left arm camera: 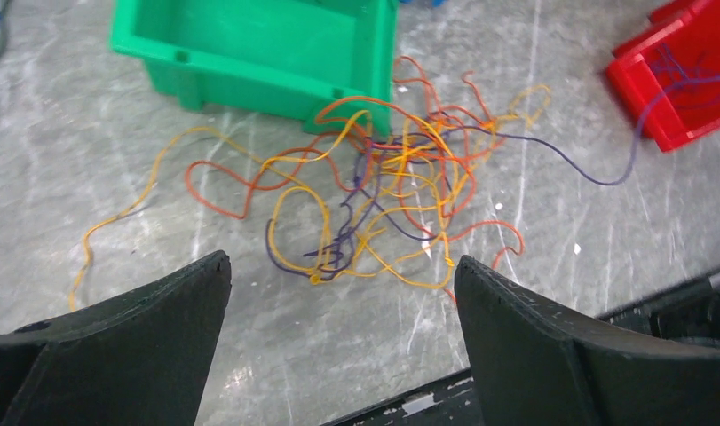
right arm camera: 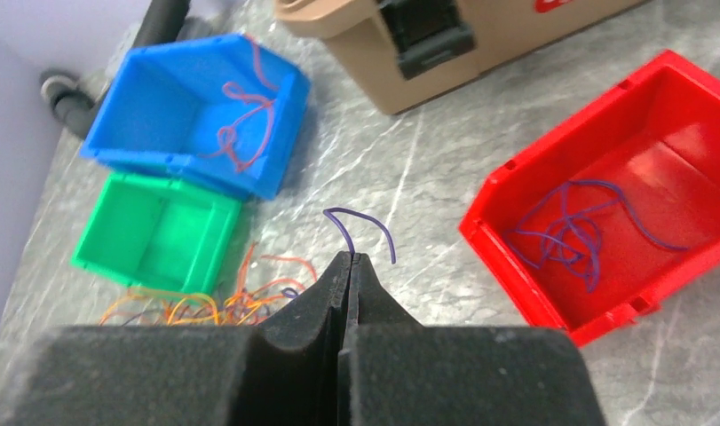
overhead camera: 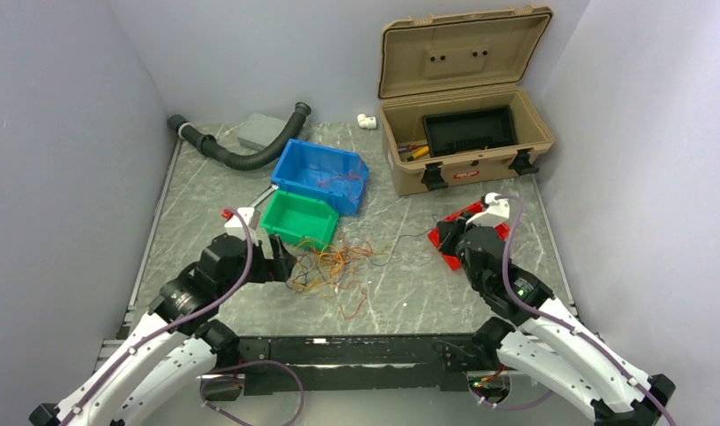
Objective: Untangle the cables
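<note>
The cables [overhead camera: 334, 266] lie as a loose tangle of thin orange, yellow, red and purple wires on the table in front of the green bin [overhead camera: 298, 219]. My left gripper [overhead camera: 280, 264] is open and empty just left of the tangle; in the left wrist view its jaws [left arm camera: 338, 266] stand wide apart, just short of the wires [left arm camera: 383, 186]. My right gripper [right arm camera: 349, 257] is shut on a purple wire [right arm camera: 360, 217] near the red bin [right arm camera: 516, 266]. That wire [left arm camera: 560, 160] runs from the tangle towards the red bin.
The red bin holds purple wires [right arm camera: 569, 235]. The blue bin [overhead camera: 320, 173] holds red wires. An open tan toolbox [overhead camera: 467, 133] stands back right. A black hose [overhead camera: 241, 151] and a grey block [overhead camera: 265, 130] lie back left.
</note>
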{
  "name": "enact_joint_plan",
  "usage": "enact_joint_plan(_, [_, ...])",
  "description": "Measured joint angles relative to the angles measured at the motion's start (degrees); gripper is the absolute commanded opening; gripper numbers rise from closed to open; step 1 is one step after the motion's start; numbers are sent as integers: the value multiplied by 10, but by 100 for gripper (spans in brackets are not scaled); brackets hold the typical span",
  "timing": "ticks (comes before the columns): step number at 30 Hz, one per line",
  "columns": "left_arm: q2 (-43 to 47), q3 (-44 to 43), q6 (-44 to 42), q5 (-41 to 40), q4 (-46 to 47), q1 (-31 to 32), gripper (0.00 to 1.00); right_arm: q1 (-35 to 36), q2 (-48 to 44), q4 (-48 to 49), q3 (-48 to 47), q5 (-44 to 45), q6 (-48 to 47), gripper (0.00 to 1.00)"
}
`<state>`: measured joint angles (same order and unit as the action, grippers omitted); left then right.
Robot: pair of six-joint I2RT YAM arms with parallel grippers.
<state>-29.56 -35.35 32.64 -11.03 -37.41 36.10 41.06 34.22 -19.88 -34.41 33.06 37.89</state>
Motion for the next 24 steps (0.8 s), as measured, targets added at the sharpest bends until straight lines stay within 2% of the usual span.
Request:
enact_joint_plan(4, [-38, 0, -34, 52, 48, 11, 98, 0, 33, 3, -43, -75, -47, 0])
enact_joint_plan(9, [-109, 0, -87, 89, 145, 73, 99, 0, 85, 11, -156, -165, -99, 0])
enact_joint_plan(14, [-155, 30, -144, 127, 326, 104, 99, 0, 129, 26, -270, -217, -130, 0])
enact_joint_plan(18, [-216, 40, -181, 144, 462, 108, 99, 0, 150, 38, -322, -246, -140, 0])
enact_joint_plan(22, [-328, 2, -194, 166, 545, 108, 96, 0, 173, 44, -373, -262, -144, 0])
enact_joint_plan(24, [-386, -27, -193, 181, 574, 108, 88, 0, 184, 47, -398, -266, -147, 0])
